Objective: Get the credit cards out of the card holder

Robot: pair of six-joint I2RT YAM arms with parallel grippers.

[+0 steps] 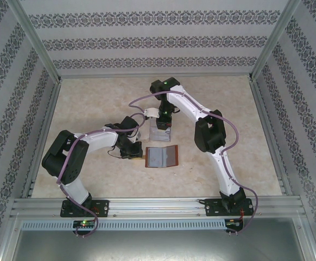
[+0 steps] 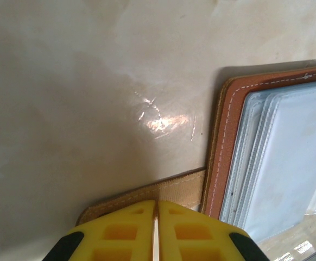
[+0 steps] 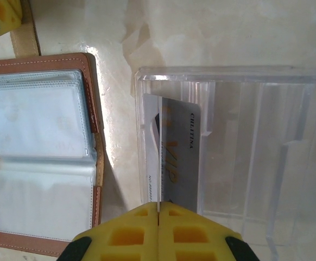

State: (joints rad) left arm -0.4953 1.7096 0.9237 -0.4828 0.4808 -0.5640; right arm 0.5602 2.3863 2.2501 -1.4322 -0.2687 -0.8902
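Surface: pale marbled table (image 1: 112,175), enclosed by patterned walls (image 1: 147,43).
Left gripper (image 2: 156,204): fingers pressed together on tab strap (image 2: 174,187).
Card holder (image 1: 162,157): laid open, just right of it.
Right gripper (image 3: 158,205): closed, credit card (image 3: 182,152) seemingly pinched, inside clear tray (image 3: 228,73).

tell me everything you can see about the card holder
The card holder is a small reddish-brown wallet, leather by its look, with pale stitching along the edge. It lies open and flat on the table, inside up, showing bluish-grey clear sleeves that look empty. A tan tab strap runs out from one side; the left gripper, jaws shut, seems to press on its end. A clear tray stands close beside it, not touching.
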